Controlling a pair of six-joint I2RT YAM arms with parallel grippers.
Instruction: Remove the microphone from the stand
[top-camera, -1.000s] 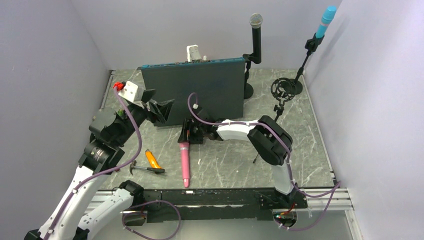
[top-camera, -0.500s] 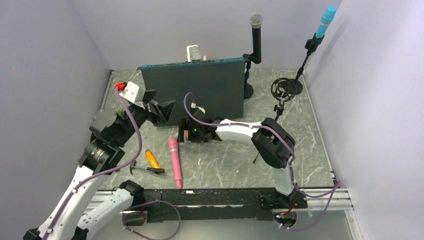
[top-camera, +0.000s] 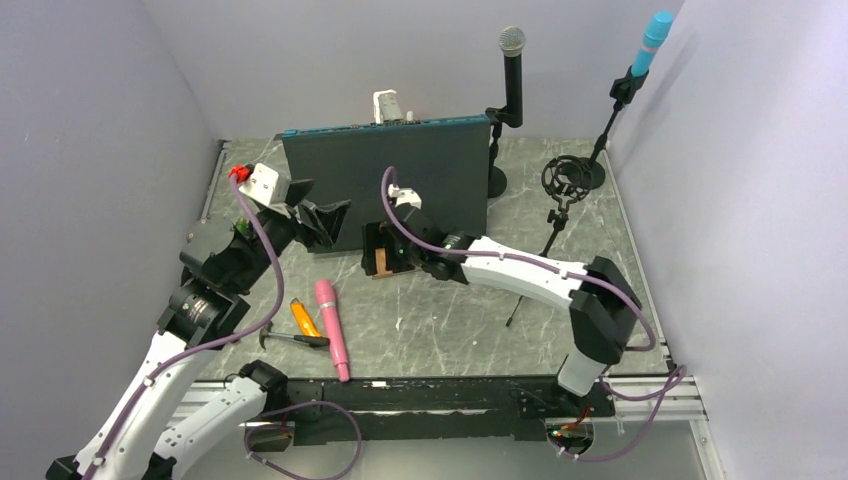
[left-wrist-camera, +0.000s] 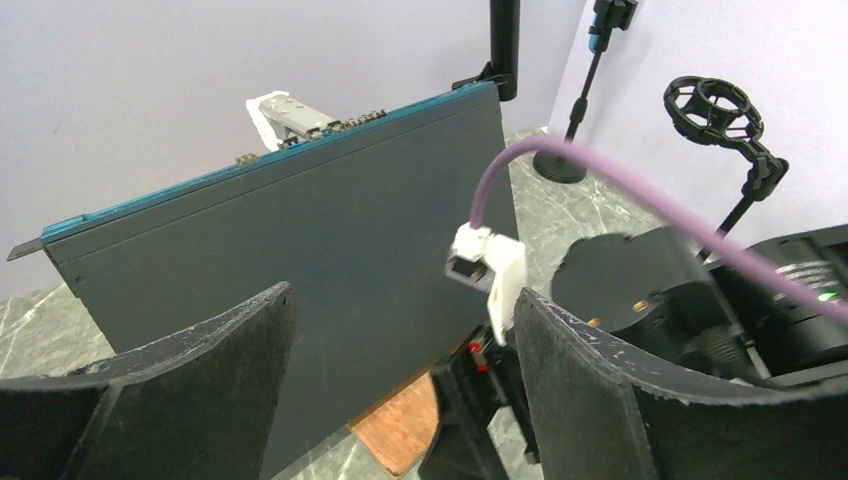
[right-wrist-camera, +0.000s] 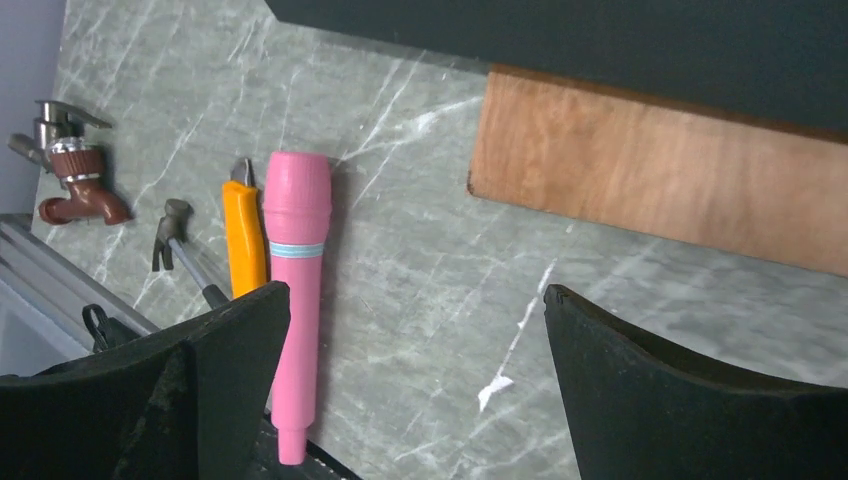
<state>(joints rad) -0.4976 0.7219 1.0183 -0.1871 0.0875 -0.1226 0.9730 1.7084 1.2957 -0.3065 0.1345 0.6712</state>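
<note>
The right tool (top-camera: 383, 250) has opened and withdrawn; the pink microphone (top-camera: 332, 330) now lies free on the bench (top-camera: 460, 330), clear of the stand (top-camera: 566, 180). The left tool (top-camera: 322, 222) stands apart, empty. Removal appears complete.

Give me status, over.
Left end effector open, empty. Right end effector open, empty. Pink microphone flat on table beside orange utility knife. Nothing blocking.

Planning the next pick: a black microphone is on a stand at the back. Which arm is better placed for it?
Right, probably. The right gripper is open and empty, on the side nearer the black microphone. The left gripper, also open, sits further left, beside the dark panel.
</note>
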